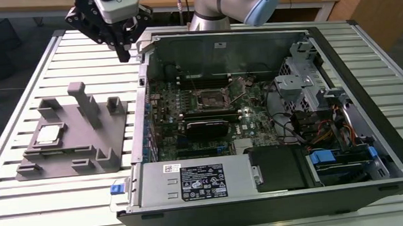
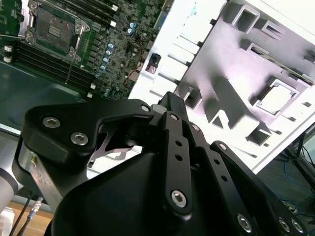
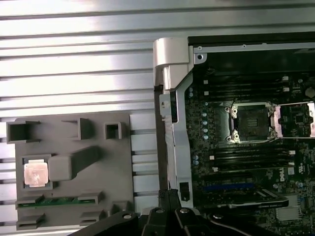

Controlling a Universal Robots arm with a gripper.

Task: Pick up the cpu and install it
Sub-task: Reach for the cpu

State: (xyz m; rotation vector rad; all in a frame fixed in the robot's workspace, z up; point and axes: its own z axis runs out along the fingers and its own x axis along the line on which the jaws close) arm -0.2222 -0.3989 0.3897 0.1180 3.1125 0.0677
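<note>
From the exterior view's left, a slatted silver metal counter (image 1: 20, 70) is carrying a grey plastic fixture with upright blocks (image 1: 86, 145). The cpu (image 1: 49, 134), a small flat square chip with a silvery-white top, is lying flat in a square pocket near that fixture's left edge. In the first wrist view the cpu (image 3: 36, 173) is sitting uncovered in that pocket, with nothing touching it.

Further right, the black gripper (image 1: 122, 56) is hanging above the counter, past the fixture's far end and close beside the case's wall. It is well apart from the cpu. Its fingers are pressing together, clenched on nothing.

Right again, a black and grey open computer case (image 1: 141, 111) is lying on the counter and exposing a green motherboard (image 1: 180, 101). On that board a black square socket frame (image 1: 213, 98) is lying open; in the first wrist view its metal plate is swung aside, and no chip appears to be sitting in it.

The task looks to be at its very start: the cpu is not yet picked up, and the installing is wholly undone.
</note>
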